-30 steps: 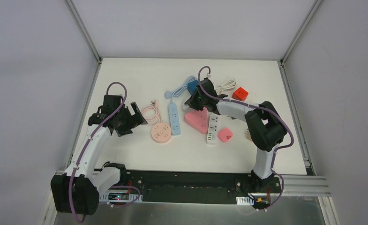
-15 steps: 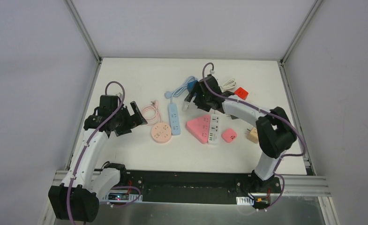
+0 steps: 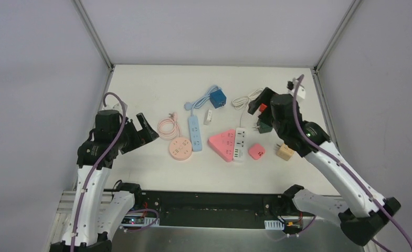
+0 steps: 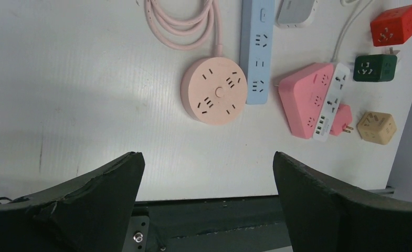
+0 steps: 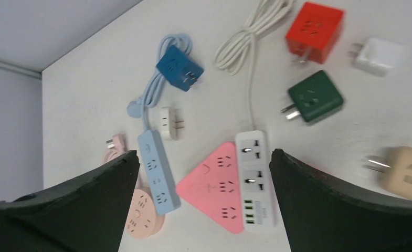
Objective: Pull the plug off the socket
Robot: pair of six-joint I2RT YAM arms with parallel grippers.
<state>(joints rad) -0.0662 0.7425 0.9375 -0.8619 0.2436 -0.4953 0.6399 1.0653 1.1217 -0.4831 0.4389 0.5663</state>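
The small white plug (image 3: pixel 209 116) lies loose on the table just right of the light blue power strip (image 3: pixel 194 132), in none of its sockets. In the right wrist view the plug (image 5: pixel 169 123) rests on its side with its prongs bare, above the strip (image 5: pixel 156 170). My right gripper (image 3: pixel 257 116) hovers open to the right, over the green and red cubes, with nothing between its fingers (image 5: pixel 203 153). Left of the pink cable, my left gripper (image 3: pixel 140 128) is raised and open, and it too holds nothing (image 4: pixel 206 157).
A round pink socket (image 3: pixel 181 148), a pink triangular socket (image 3: pixel 222 143) and a white strip (image 3: pixel 239 143) lie mid-table. A pink adapter (image 3: pixel 256 151), beige cube (image 3: pixel 284 151), green cube (image 5: pixel 314 97), red cube (image 5: pixel 315 25) and blue cube (image 3: pixel 218 98) surround them.
My right gripper opened, dropped the white plug beside the blue strip and swung back to the right. The left arm drew back slightly and stayed open.
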